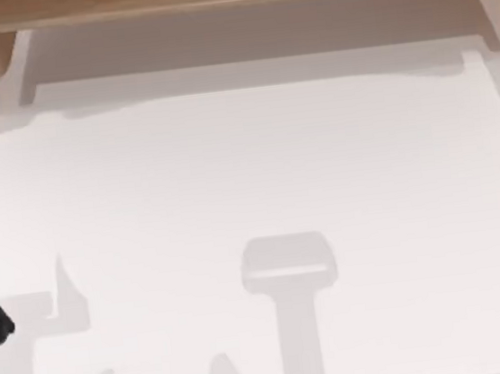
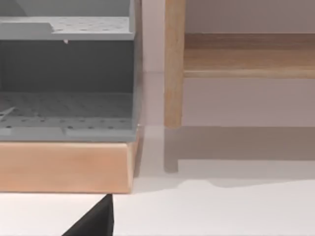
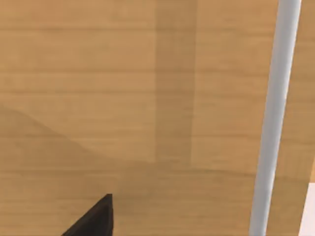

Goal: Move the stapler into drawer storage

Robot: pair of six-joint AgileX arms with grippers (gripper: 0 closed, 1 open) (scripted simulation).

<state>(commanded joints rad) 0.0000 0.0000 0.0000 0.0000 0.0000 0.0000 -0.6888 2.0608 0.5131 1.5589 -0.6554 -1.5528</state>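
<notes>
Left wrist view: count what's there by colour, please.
Grey perforated shelves: 2
Wooden base, post, rail: 3
Black fingertip: 1
Total: 6

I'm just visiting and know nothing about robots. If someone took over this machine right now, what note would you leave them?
The left gripper is at the left edge of the table, facing the grey drawer unit in its wooden frame.
The right gripper is close against a wooden panel with a pale bar, possibly a handle.
I cannot tell where the stapler is, nor whether it is already stored.
Left to do: find the stapler and check that it lies in the drawer; if not, put it there.
</notes>
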